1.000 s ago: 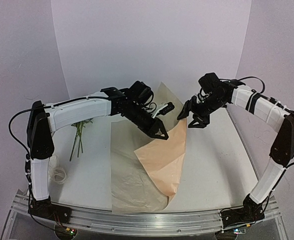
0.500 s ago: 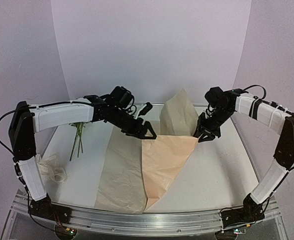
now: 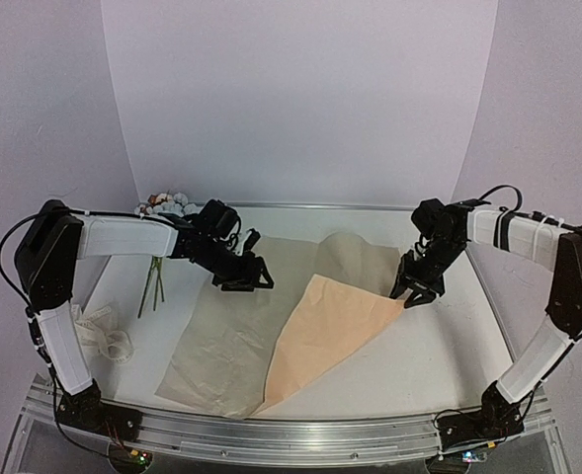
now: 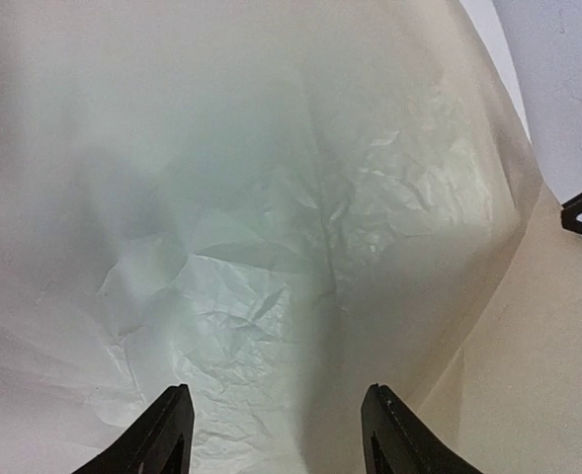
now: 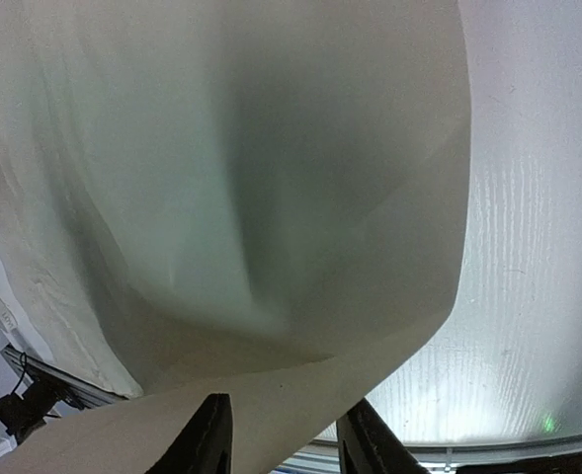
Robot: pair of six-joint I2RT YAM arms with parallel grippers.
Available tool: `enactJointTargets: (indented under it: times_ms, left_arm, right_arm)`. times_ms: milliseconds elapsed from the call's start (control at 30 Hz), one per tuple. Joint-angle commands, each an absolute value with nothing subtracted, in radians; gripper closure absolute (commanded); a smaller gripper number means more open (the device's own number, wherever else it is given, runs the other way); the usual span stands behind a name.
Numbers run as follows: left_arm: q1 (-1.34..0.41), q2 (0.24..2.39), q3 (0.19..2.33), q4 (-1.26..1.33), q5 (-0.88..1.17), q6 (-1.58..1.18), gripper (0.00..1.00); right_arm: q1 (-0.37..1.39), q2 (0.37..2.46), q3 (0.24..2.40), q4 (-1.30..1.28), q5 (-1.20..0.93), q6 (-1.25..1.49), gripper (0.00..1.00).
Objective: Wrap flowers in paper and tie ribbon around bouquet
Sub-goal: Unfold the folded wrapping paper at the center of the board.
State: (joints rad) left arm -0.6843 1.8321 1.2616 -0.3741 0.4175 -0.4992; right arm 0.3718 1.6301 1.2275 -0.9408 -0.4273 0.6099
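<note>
While the left gripper (image 3: pixel 254 281) hovers open and empty over the paper (image 3: pixel 221 336), the right gripper (image 3: pixel 412 294), half-open, straddles its folded corner.

Nothing here can be read. The paper (image 3: pixel 335 321) shows only plain faces, tan and pale. Any marks on the metal rail (image 3: pixel 291 439) at the near edge of the desk (image 3: pixel 439 346) are too small to make out.

matt tan paper (image 3: pixel 335 326), crinkled pale underside; smooth white table (image 3: pixel 439 346).
</note>
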Motion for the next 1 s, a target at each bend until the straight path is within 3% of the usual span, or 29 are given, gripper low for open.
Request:
enactJointTargets:
  times_ms: [0,467,700,967]
  left_arm:
    - [-0.662,1.872,1.241,-0.34,0.348,-0.529,0.41]
    - [-0.652,1.959,1.241,-0.356,0.322,-0.525,0.48]
    - [-0.652,1.995,1.247,-0.358,0.311,-0.522,0.49]
    - [-0.648,2.044,1.279,-0.359,0.304,-0.521,0.52]
  right_arm:
    - [0.345,1.642,1.196,-0.894,-0.453,0.627,0.55]
    - [0.296,1.465,0.889,-0.84,-0.43,0.781,0.21]
    - [0.296,1.446,0.768,-0.643,-0.453,0.984,0.2]
    - [0.309,1.407,0.687,-0.61,-0.431,1.01,0.29]
